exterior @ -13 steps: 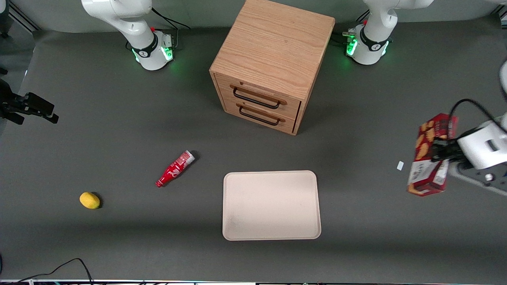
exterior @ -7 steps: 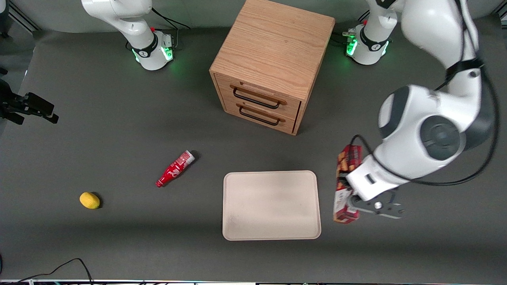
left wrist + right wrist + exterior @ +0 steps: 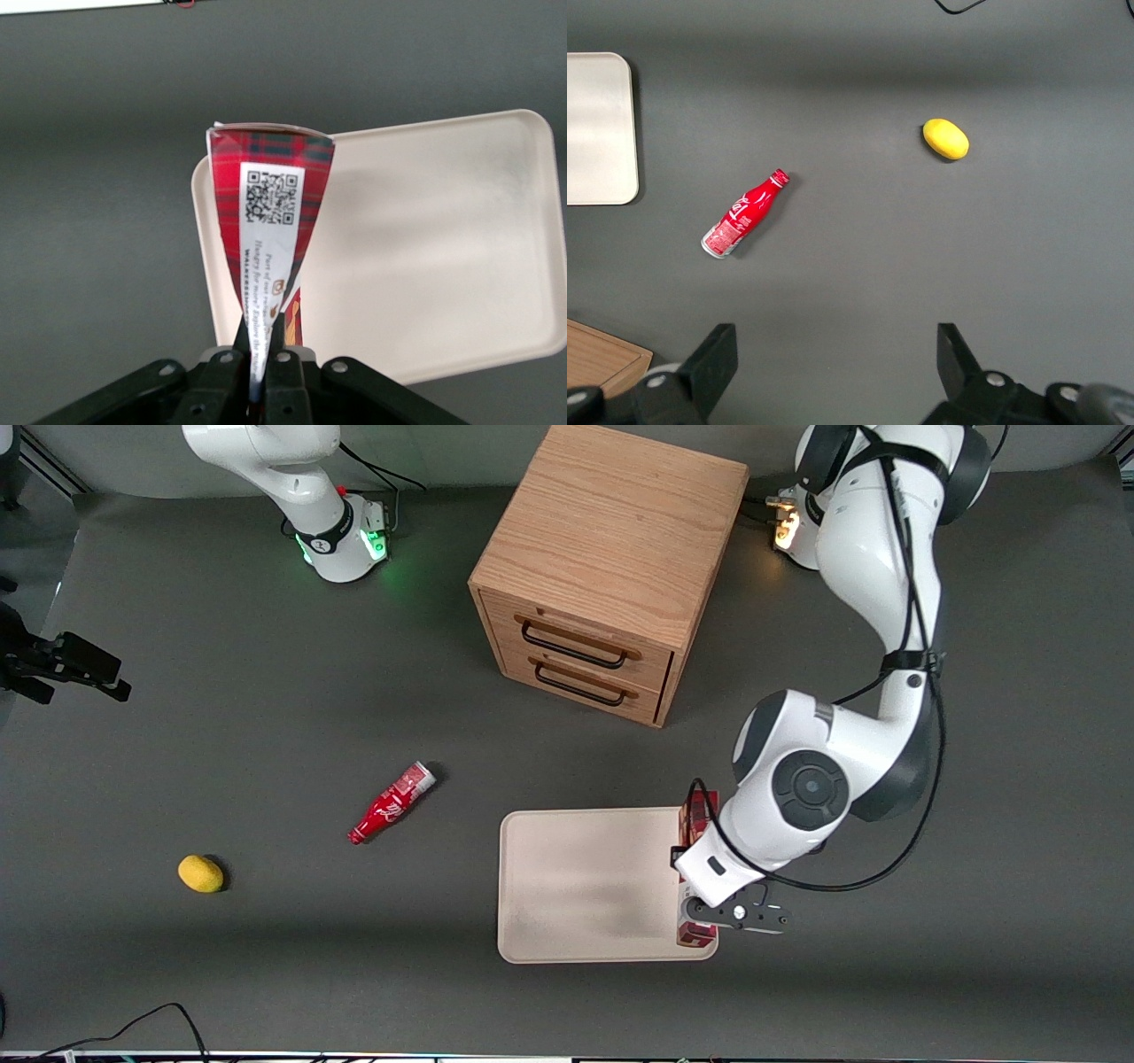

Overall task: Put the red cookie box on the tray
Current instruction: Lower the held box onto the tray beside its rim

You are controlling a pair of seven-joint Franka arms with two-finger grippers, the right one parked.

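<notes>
Front view: red cookie box (image 3: 696, 824) held over the tray (image 3: 585, 886), along the tray's short edge toward the working arm's end of the table; mostly covered by the arm's wrist, only its two ends showing. Whether it touches the tray surface, cannot tell. Left wrist view: box (image 3: 270, 239) seen end-on from above, white label with QR code facing the camera, tartan-red sides tapering down into the gripper (image 3: 262, 354). Fingers (image 3: 282, 341) pinched tight against the box's narrow sides. Tray (image 3: 443, 239) lies beneath the box.

Surroundings: wooden drawer cabinet (image 3: 611, 567) with two black handles, farther from the front camera than the tray. Small red bottle (image 3: 391, 803) lies on its side toward the parked arm's end; a lemon (image 3: 201, 873) farther that way.
</notes>
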